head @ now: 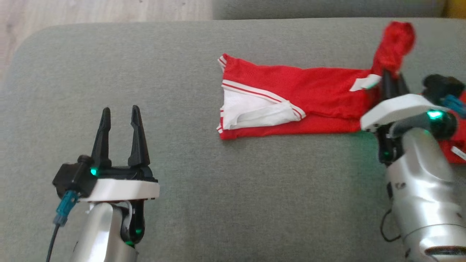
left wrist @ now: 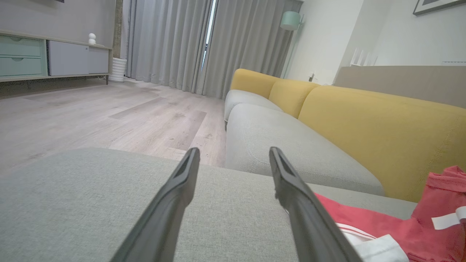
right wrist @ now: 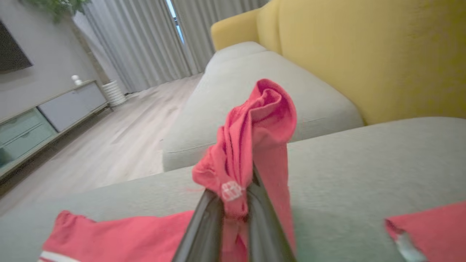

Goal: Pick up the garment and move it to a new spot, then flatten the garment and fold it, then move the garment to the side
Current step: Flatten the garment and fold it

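surface: grey cushion [head: 218,182] | on it: red garment [head: 316,87], right end apparently raised

We see a yellow-backed sofa [left wrist: 364,123] with grey seats, and a grey ottoman [head: 204,189] just in front of it. A wood floor [left wrist: 91,112] runs beside the sofa, grey curtains [left wrist: 174,43] hang past its far end, and a sideboard [left wrist: 54,58] stands across the floor from it.
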{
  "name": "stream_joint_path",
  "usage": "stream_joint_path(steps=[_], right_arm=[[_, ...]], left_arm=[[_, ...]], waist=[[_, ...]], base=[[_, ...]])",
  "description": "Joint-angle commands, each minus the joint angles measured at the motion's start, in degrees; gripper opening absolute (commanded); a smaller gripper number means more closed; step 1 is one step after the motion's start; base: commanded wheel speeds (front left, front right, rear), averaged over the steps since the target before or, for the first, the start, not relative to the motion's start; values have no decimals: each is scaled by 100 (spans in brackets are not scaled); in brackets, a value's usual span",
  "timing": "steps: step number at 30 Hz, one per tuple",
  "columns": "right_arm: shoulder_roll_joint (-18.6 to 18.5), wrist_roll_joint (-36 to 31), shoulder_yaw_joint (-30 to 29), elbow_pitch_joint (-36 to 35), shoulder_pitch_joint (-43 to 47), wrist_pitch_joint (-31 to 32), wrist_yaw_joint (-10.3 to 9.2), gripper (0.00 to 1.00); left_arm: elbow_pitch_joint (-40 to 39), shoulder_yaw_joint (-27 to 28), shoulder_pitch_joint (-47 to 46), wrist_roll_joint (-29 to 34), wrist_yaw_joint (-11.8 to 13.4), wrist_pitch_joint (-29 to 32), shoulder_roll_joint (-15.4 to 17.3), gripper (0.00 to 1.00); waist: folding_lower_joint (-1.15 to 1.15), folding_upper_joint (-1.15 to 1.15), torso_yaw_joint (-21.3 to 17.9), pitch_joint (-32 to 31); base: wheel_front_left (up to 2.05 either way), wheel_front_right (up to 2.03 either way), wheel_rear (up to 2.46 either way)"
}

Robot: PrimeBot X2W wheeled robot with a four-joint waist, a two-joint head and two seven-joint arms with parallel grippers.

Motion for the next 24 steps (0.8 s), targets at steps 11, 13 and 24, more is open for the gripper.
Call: stream_joint_path(steps=[11, 13, 24], right_arm=[[132, 1611, 2473, -462, 6, 238, -5, 0], [132, 1790, 2723, -389, -23, 232, -5, 0], [133, 2331, 3701, 350, -304, 64, -5, 0]], left_arm=[[-150, -118, -30, -136, 79, -29, 49, 100], [-153, -174, -43, -155, 90, -29, 49, 100], [-141, -377, -128, -247, 154, -29, 49, 100]], waist=[[0, 0, 680, -133], [0, 0, 794, -104], [0, 0, 1193, 122]], base=[[0, 0, 0], [0, 0, 0], [0, 0, 0]])
